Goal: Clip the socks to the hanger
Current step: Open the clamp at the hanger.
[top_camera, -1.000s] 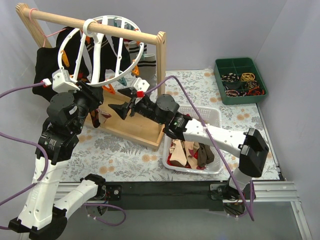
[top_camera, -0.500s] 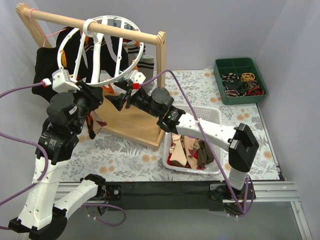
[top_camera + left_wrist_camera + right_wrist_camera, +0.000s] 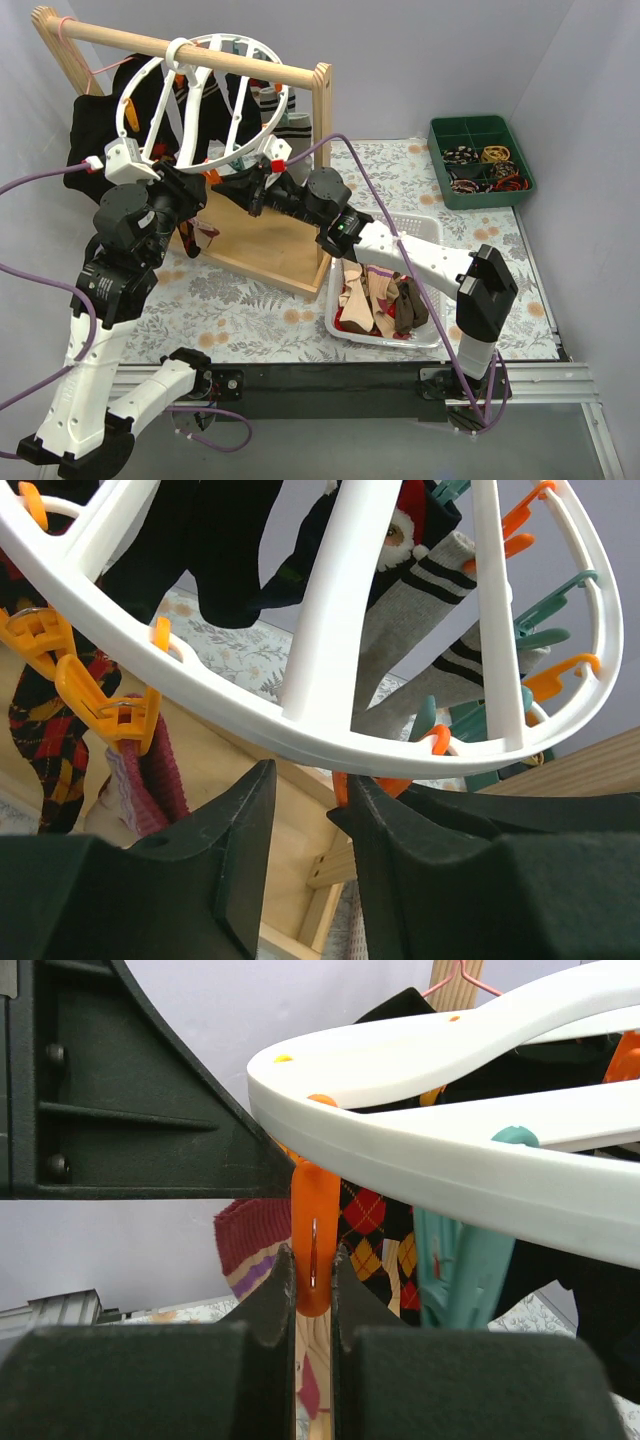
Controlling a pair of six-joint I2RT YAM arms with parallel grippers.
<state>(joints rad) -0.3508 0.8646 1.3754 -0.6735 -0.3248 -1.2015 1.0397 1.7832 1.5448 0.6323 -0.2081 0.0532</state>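
Note:
The white ring hanger (image 3: 160, 62) hangs by its hook from the wooden rail. My right gripper (image 3: 313, 1260) reaches up under its rim (image 3: 400, 1070) and is shut on an orange clothespin (image 3: 312, 1225), squeezing its two sides. A maroon sock with purple stripes (image 3: 245, 1240) hangs just behind that pin, next to an argyle sock (image 3: 370, 1230). My left gripper (image 3: 305, 775) sits right below the rim (image 3: 300, 730), jaws a little apart, with only the wooden base showing between them. The maroon sock (image 3: 205, 232) dangles beside it. More socks (image 3: 380, 300) lie in the white basket.
The white basket (image 3: 430, 230) stands at centre right, and a green tray (image 3: 436, 160) of small items at the back right. The wooden stand's base (image 3: 270, 250) lies under the hanger. A black garment (image 3: 95, 130) hangs from the ring hanger. A grey striped sock (image 3: 430, 610) is clipped on the far rim.
My right gripper has risen left to the hanger rim and gone from open to shut on the orange clothespin. The hanger and dangling sock swung slightly. The left arm stayed put.

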